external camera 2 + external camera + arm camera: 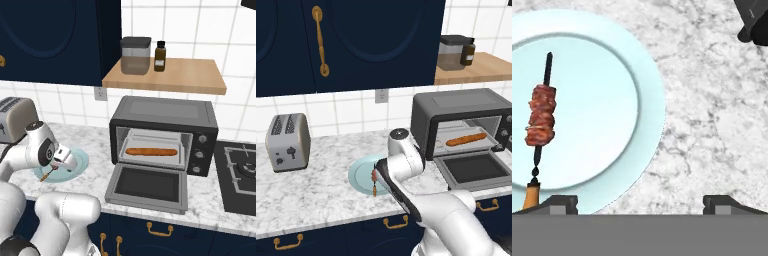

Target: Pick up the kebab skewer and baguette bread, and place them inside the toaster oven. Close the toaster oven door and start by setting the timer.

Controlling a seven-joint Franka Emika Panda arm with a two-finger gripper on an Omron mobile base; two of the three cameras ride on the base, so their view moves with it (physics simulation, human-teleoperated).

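Wide-open, empty end effector (640, 202) above kebab skewer (540, 120)

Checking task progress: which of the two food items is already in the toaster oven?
The baguette bread lies on the tray inside the open toaster oven. The kebab skewer lies on the light blue plate on the counter.

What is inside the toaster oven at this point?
The baguette bread lies on the tray inside the toaster oven, whose door hangs open. The oven's back corners are too dark to make out.
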